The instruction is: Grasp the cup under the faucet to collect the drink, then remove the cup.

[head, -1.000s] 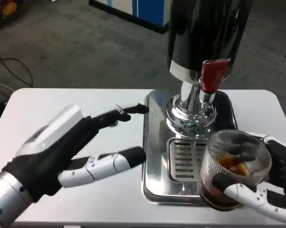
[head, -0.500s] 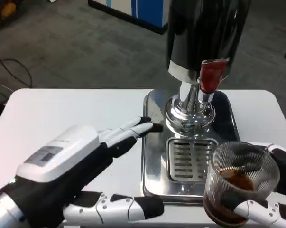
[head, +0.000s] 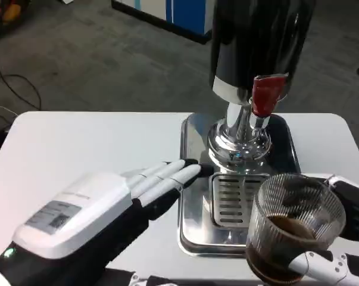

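The cup (head: 295, 229), a ribbed clear-plastic tumbler, holds dark brown liquid, so collection appears done. It sits at the near right corner of the drip tray (head: 194, 196), forward of the red-handled faucet (head: 264, 95) and off the slotted grate (head: 234, 199); removal appears underway, with set-down judged outstanding. The right hand (head: 340, 250) grips the cup. The left hand (head: 102, 220), with its glossy white back, hovers flat above the white table (head: 78, 143), fingers extended together, holding nothing.

The left hand (head: 93, 223) is held open and flat near the table's front edge, fingers (head: 167, 176) laid together and extended rightward. The right hand (head: 337, 244) is wrapped around something at the front right corner.
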`<state>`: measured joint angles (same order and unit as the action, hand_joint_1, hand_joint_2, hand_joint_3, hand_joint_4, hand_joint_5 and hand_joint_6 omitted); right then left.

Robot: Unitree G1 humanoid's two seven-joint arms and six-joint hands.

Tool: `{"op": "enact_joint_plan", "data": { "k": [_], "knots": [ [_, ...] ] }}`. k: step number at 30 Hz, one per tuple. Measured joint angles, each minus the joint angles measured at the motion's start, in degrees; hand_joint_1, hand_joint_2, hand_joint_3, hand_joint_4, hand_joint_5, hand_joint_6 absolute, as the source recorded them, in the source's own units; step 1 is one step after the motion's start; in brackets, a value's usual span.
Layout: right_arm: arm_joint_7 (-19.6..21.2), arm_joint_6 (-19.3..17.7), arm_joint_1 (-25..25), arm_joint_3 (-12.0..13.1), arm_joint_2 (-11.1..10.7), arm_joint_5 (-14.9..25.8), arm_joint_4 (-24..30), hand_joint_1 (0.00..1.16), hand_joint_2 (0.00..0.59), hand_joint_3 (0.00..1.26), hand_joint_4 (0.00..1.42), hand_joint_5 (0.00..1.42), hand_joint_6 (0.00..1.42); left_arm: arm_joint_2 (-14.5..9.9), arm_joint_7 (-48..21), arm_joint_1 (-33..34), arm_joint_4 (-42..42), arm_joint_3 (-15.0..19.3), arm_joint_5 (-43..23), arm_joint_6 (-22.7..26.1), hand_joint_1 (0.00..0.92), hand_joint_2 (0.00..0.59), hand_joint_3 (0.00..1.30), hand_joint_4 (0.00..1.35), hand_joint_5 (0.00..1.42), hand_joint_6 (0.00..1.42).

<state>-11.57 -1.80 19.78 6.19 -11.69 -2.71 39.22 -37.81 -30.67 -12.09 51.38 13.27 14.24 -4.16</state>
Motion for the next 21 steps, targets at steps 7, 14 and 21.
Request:
{"op": "enact_joint_plan", "data": {
  "k": [7, 14, 21],
  "knots": [
    [-1.0, 0.1, 0.0, -0.9, -0.1, 0.4, 1.7, 0.85, 0.166, 0.98, 1.19, 1.42, 1.42, 0.2, -1.1, -3.5, 5.3, 3.5, 0.1, 1.7, 0.000, 0.085, 0.06, 0.00, 0.03, 0.09],
    [-1.7, 1.3, -0.3, -2.5, -0.3, 0.3, 2.0, 0.85, 0.166, 0.98, 1.19, 1.42, 1.42, 1.3, -1.9, -7.9, 7.2, 6.9, 0.7, 1.1, 0.000, 0.078, 0.05, 0.00, 0.00, 0.08],
    [-1.9, 1.7, -0.9, -4.1, -0.4, -0.1, 2.2, 0.84, 0.172, 0.98, 1.19, 1.42, 1.42, 3.6, -2.9, -13.4, 7.2, 11.2, 1.3, -3.8, 0.000, 0.075, 0.04, 0.00, 0.00, 0.07]
  ]
}}
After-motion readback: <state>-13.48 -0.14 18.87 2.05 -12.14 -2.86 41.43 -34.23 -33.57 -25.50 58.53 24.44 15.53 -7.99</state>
